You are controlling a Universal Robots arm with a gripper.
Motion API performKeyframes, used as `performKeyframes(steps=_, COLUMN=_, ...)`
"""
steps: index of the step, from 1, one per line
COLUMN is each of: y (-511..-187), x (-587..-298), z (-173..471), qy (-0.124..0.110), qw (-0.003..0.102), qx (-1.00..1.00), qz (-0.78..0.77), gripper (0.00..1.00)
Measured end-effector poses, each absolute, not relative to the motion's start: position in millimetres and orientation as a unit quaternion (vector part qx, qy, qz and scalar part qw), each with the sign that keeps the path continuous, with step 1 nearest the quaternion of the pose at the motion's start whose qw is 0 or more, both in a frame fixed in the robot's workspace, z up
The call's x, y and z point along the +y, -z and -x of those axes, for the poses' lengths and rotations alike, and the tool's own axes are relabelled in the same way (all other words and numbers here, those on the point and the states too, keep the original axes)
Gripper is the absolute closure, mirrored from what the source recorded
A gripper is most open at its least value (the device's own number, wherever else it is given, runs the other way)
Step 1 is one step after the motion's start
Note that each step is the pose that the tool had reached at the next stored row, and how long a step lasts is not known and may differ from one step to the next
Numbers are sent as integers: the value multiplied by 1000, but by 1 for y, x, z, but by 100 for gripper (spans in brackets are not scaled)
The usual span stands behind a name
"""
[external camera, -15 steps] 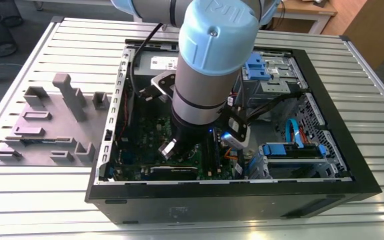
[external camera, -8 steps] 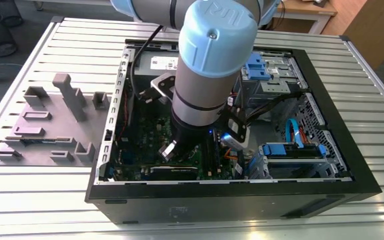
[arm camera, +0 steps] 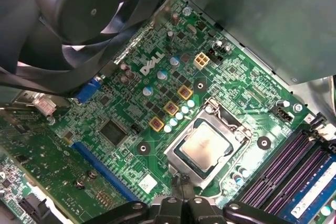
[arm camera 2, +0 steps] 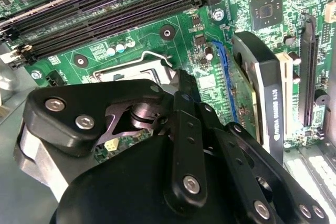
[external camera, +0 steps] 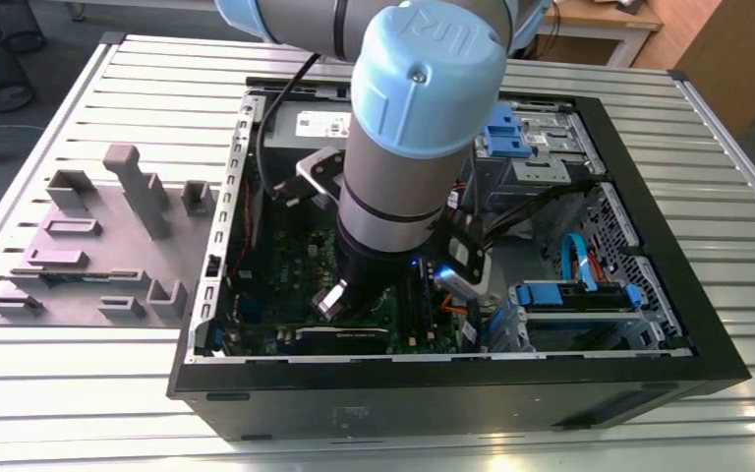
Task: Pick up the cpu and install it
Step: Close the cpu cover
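Although white lettering is printed on the motherboard point(arm camera: 157, 77), it is left unread. The cpu point(arm camera: 206, 145) is seen seated in its socket frame point(arm camera: 210, 148) in the first wrist view, just beside the hand point(arm camera: 185, 195), whose fingertips are nearly met with nothing between them. In the second wrist view the socket is largely hidden behind the hand's black linkage. The arm point(external camera: 411, 147) is held steeply downward into the open computer case point(external camera: 640, 246) on the bench point(external camera: 154, 88).

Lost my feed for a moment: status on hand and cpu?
Hand low over motherboard, at socket's edge. Cpu seated in socket frame. Nothing on it.
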State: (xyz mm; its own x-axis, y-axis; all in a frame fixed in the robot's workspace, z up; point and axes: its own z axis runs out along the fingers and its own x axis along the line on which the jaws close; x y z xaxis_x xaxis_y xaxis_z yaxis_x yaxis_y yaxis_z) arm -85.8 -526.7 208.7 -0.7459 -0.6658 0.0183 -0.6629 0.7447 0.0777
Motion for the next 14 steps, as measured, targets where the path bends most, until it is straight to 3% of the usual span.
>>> performKeyframes(steps=14, y=-200, x=-527, z=84, qy=33, qw=22, qx=-935, qz=-351, gripper=89)
